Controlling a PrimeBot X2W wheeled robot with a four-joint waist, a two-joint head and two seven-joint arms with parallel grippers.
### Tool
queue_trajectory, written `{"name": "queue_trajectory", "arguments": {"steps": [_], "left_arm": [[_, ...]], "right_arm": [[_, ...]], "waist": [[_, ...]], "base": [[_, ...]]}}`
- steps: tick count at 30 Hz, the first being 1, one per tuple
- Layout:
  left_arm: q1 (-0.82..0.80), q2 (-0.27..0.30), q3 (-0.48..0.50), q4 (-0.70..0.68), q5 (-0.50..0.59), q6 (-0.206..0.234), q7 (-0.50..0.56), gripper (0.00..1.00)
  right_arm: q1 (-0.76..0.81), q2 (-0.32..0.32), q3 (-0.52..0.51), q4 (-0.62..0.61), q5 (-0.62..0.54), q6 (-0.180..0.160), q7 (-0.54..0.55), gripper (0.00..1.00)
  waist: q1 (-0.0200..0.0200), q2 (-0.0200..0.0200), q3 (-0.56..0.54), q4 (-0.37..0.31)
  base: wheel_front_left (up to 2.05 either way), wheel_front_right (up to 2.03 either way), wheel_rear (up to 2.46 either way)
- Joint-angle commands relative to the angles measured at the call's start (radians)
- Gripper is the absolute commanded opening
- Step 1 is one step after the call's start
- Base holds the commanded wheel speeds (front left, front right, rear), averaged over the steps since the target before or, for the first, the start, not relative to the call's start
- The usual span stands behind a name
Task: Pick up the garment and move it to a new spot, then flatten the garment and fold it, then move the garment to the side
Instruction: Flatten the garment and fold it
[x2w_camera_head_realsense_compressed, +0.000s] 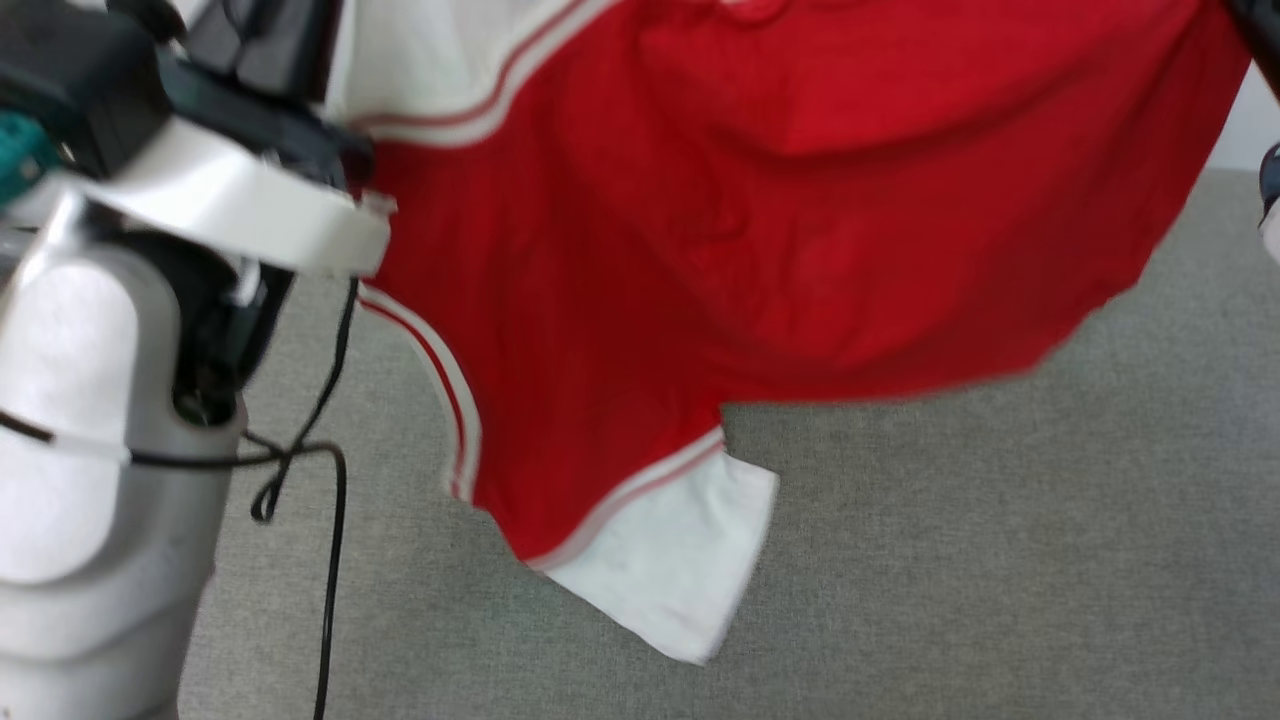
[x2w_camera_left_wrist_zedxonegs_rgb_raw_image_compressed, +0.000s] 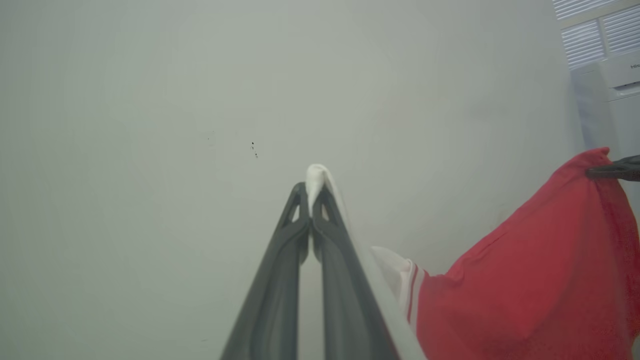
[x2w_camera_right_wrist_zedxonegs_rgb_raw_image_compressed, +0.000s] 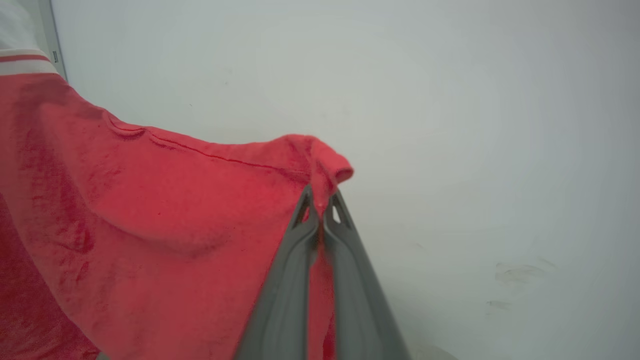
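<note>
There, the shirt (x2w_camera_head_realsense_compressed: 760, 250) hung stretched above the carpet (x2w_camera_head_realsense_compressed: 1000, 560), left tool (x2w_camera_left_wrist_zedxonegs_rgb_raw_image_compressed: 311, 195) pinching a white sleeve (x2w_camera_left_wrist_zedxonegs_rgb_raw_image_compressed: 316, 175), right tool (x2w_camera_right_wrist_zedxonegs_rgb_raw_image_compressed: 320, 202) pinching a red edge (x2w_camera_right_wrist_zedxonegs_rgb_raw_image_compressed: 327, 162)

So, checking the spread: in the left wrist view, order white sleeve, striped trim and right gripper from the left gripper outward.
1. white sleeve, pinched in the left gripper
2. striped trim, lower right
3. right gripper, far right edge

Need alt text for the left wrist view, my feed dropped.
The left gripper is shut on a white fold of the garment, whose red body hangs at lower right. The right gripper pinches its far red corner, against a pale wall.
</note>
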Motion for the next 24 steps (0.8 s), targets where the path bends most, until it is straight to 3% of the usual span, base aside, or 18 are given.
{"name": "queue_trajectory", "arguments": {"steps": [1, 12, 24], "left_arm": [[-0.04, 0.003, -0.003, 0.014, -0.007, -0.002, 0.003, 0.0], [-0.439, 0.008, -0.05, 0.194, -0.01, -0.015, -0.015, 0.0], [-0.933, 0.056, -0.146, 0.485, -0.034, -0.017, -0.124, 0.0]], "right_arm": [[-0.024, 0.013, -0.012, -0.012, -0.016, -0.001, 0.006, 0.0], [-0.315, 0.027, -0.059, 0.021, -0.115, -0.001, 0.062, 0.0], [-0.761, 0.079, 0.007, 0.285, -0.222, -0.001, -0.025, 0.0]], "waist": [[0.0001, 0.0, 0.028, -0.002], [0.0001, 0.0, 0.245, 0.021], [0.0001, 0.0, 0.425, 0.022]], "base": [[0.0, 0.0, 0.0], [0.0, 0.0, 0.0], [0.0, 0.0, 0.0]]}}
